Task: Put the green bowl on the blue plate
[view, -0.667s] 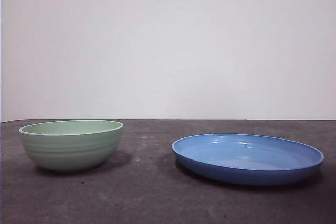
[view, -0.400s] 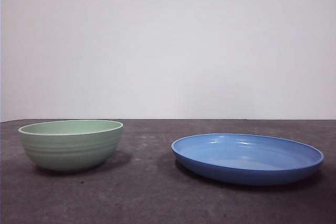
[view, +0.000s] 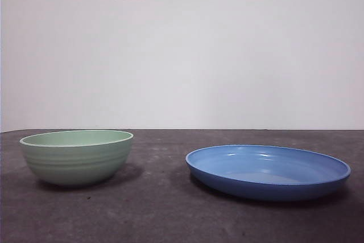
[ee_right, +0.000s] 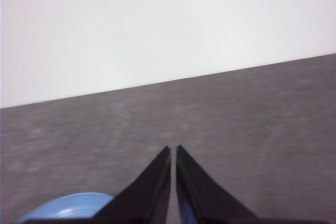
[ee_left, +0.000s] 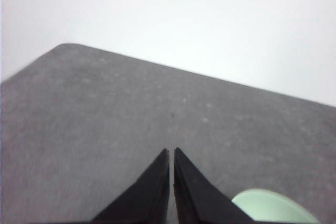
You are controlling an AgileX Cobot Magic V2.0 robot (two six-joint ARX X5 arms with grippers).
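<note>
Mint-green: the green bowl, upright on table, apart from the blue plate, ungrasped. Left gripper raised beside bowl, jaws pressed together, likely the picker. Right gripper likewise closed near plate, waiting.

Glossy blue plate, ridged satin green bowl, rough matt table.

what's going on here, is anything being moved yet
Nothing is being handled yet. The green bowl sits on the dark table, apart from the blue plate beside it, and the plate holds nothing. Neither arm shows in the front view. The left hand is shut and empty, with an edge of the bowl showing near it. The right hand is shut too, with an edge of the plate near it.
</note>
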